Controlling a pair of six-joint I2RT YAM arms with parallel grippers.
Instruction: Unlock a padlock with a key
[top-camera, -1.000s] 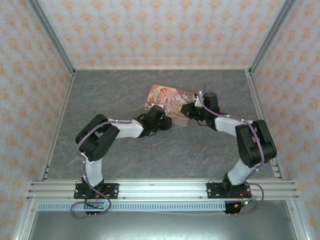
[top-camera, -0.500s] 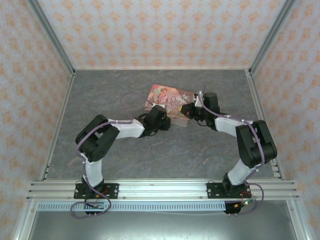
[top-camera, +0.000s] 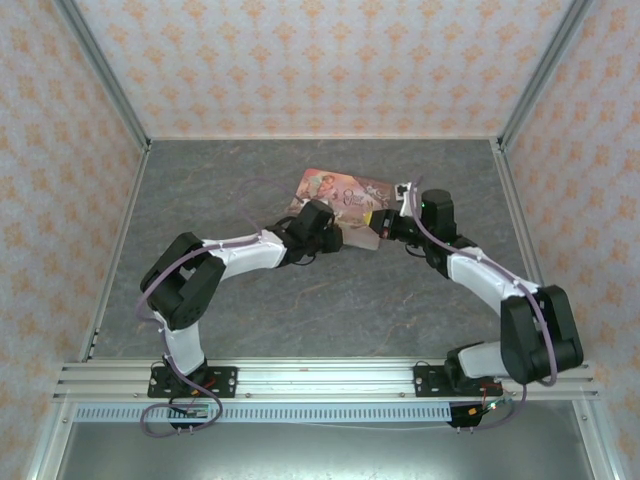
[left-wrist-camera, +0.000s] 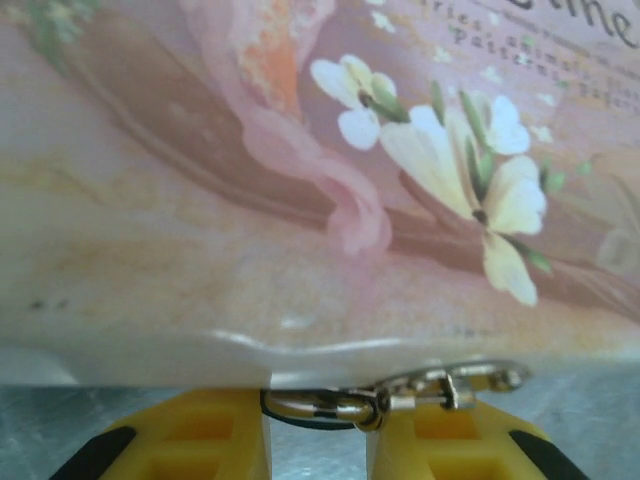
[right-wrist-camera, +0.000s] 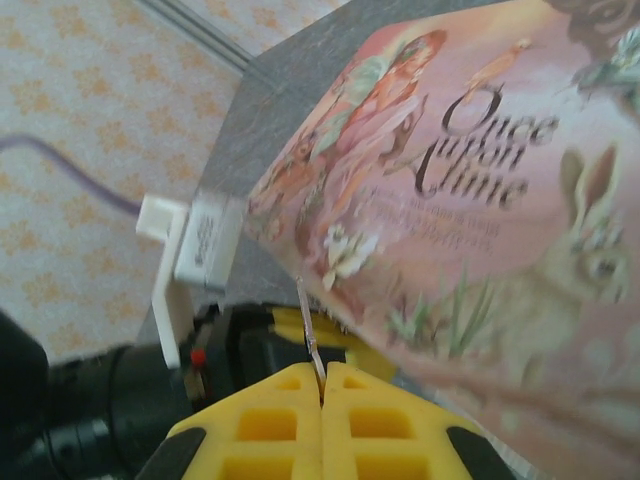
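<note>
The pink illustrated tin box (top-camera: 340, 203) lies mid-table. My left gripper (top-camera: 327, 236) is at its near edge. In the left wrist view its yellow fingers (left-wrist-camera: 205, 438) stand a narrow gap apart under the box's rim (left-wrist-camera: 300, 345). A small metal loop (left-wrist-camera: 325, 405) with a clasp lies across the tips. It looks like the padlock's shackle, and the blue body is hidden. My right gripper (top-camera: 384, 226) is at the box's right end. Its yellow fingers (right-wrist-camera: 275, 425) are shut on the thin silvery key (right-wrist-camera: 310, 335), whose blade points up at the box's edge (right-wrist-camera: 330, 300).
Patterned walls and metal frame rails (top-camera: 100, 75) enclose the grey table (top-camera: 220, 190). In the right wrist view, the left arm's wrist with its white camera mount (right-wrist-camera: 190, 250) sits close behind the key. Open tabletop lies left of and in front of the box.
The right arm has swung its elbow out to the right and its gripper has shifted slightly right. The left gripper has crept a little toward the box.
</note>
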